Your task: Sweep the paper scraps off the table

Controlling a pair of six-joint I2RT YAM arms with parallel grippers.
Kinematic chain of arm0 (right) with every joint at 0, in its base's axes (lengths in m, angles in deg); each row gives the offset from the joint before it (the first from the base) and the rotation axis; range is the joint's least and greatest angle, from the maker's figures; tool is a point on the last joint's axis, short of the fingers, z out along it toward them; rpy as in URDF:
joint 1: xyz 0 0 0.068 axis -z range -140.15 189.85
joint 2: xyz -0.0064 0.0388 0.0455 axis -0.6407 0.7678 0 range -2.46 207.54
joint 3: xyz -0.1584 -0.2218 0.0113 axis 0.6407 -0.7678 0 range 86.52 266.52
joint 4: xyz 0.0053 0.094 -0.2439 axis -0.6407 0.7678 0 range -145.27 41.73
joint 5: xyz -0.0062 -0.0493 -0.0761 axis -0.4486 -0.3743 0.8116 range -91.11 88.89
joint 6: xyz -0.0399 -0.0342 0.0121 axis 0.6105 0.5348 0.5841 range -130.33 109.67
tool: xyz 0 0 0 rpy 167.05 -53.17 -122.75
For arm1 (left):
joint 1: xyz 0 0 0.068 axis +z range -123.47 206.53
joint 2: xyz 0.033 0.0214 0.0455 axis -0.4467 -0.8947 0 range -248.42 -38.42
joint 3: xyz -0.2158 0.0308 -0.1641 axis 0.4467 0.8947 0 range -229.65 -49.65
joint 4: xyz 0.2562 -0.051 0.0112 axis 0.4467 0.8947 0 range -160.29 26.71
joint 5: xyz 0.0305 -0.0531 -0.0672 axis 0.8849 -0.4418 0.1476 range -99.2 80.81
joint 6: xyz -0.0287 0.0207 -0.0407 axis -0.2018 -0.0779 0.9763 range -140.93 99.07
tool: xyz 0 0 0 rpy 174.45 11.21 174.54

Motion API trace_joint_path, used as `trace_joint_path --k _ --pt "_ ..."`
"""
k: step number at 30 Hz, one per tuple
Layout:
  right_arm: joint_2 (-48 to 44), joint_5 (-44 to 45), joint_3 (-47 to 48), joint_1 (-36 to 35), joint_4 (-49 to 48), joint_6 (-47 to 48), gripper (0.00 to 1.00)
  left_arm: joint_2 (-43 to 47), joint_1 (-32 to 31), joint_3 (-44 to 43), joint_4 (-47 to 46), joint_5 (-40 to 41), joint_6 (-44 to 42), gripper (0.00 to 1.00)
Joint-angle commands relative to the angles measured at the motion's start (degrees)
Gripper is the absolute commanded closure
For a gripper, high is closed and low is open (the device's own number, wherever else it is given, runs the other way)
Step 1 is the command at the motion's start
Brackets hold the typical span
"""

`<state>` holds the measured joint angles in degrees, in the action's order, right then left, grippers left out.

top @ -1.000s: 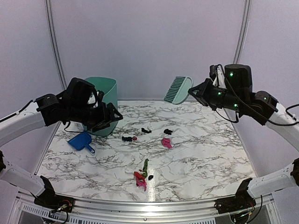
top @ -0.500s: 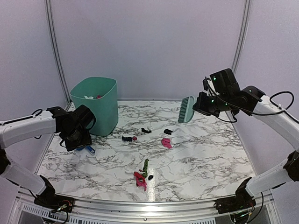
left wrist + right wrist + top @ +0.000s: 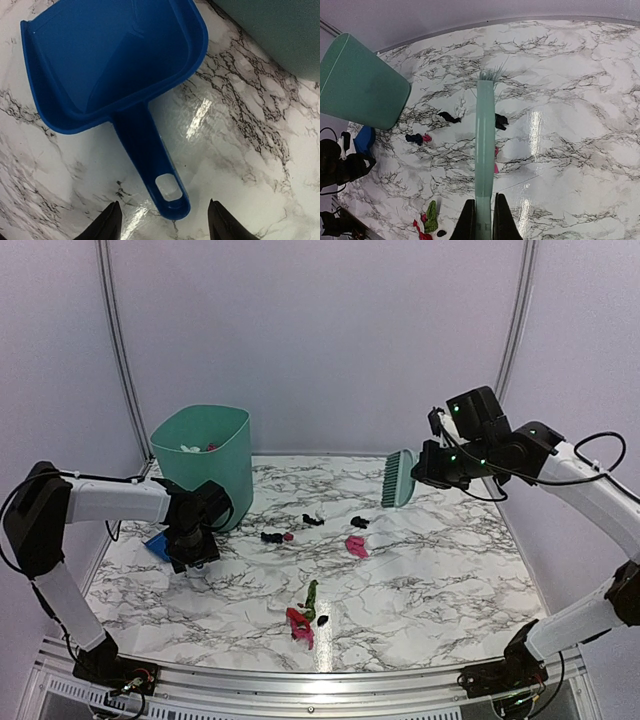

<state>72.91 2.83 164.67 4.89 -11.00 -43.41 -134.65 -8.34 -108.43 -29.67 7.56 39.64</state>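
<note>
High rear view overlooks the whole white marble-patterned surface. Left wrist view sits close above a blue plastic dustpan; right wrist view, higher, shares the teal plastic bin.

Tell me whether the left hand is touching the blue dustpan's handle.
Apart. In the left wrist view the left hand straddles the dustpan handle, with bare table showing between each finger and it.

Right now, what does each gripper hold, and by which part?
The right gripper holds the mint-green plastic hand brush by its handle. The left gripper holds nothing.
</note>
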Motion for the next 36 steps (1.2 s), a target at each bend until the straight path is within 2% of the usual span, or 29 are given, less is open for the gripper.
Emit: trace_joint_path --k 1,19,26,31,36 --pt "0.4 -0.8 3.2 0.5 0.4 1.6 1.00 -1.9 1.0 -0.1 -6.1 -1.2 2.2 0.42" --pt "5.1 -4.9 8.3 0.6 2.1 2.1 1.00 2.1 1.1 12.0 -18.4 7.1 3.0 0.56" --pt "7.3 -5.9 10.2 0.6 2.2 2.4 1.00 2.1 1.1 13.1 -19.7 7.8 1.1 0.76" --pt "7.9 -5.7 10.4 0.6 2.4 3.3 1.00 10.4 1.1 18.2 -18.1 5.9 1.7 0.82" --pt "7.5 -4.8 9.7 0.6 2.5 4.8 1.00 22.8 0.9 24.2 -13.0 3.8 1.2 0.81"
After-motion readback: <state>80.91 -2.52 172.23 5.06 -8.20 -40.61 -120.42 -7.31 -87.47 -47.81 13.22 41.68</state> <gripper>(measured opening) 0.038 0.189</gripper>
